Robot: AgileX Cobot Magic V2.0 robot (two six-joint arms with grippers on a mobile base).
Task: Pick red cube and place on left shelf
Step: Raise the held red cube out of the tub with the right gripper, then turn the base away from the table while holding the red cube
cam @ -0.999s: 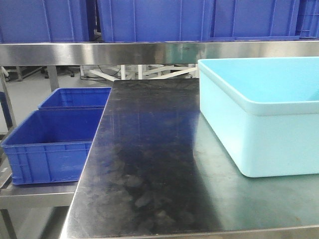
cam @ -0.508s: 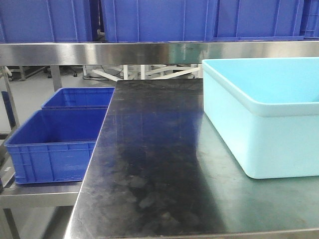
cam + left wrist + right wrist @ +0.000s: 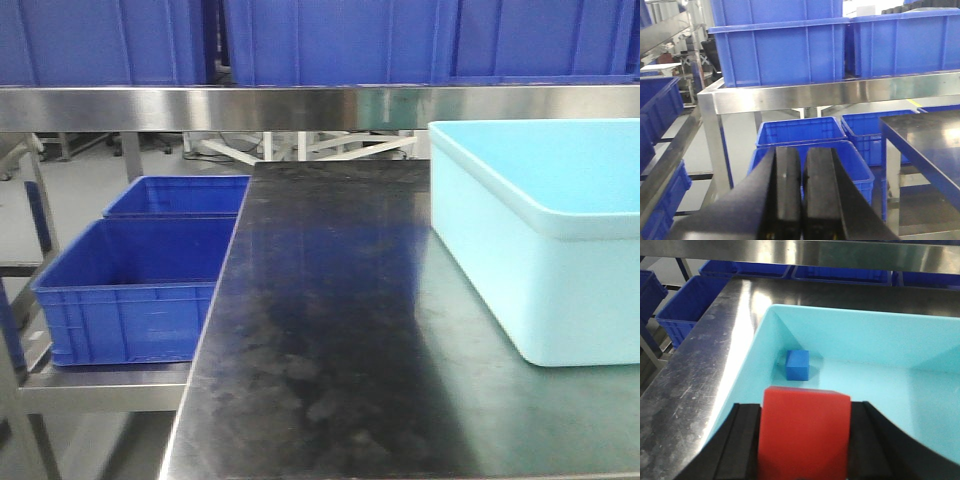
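- Fingers [image 3: 745,440] of the right jaws press on both sides of the red cube [image 3: 805,425], which fills the gap between them.
- The right arm points forward and down. It holds the cube in the air over the near part of the light blue tub [image 3: 880,335], clear of its floor.
- A blue cube [image 3: 798,365] lies on the tub floor near the left wall, ahead of the held cube.
- The left jaws are closed, with the two black fingers [image 3: 788,190] side by side, only a thin seam between them and nothing in it.
- The left arm points roughly level at a steel rack [image 3: 790,97], with the counter edge [image 3: 925,140] off to its right.
- The counter [image 3: 330,330] is dark, glossy and smudged, and the tub [image 3: 540,250] stands on its right side.
- Left of the counter and lower down, a steel shelf [image 3: 100,385] carries two open blue crates, one nearer [image 3: 130,290] and one behind it [image 3: 180,195].
- A steel rail [image 3: 300,107] runs across above the far end of the counter, with large blue bins [image 3: 330,40] standing on it.
- Grey floor and pale frame legs show beneath the rail.
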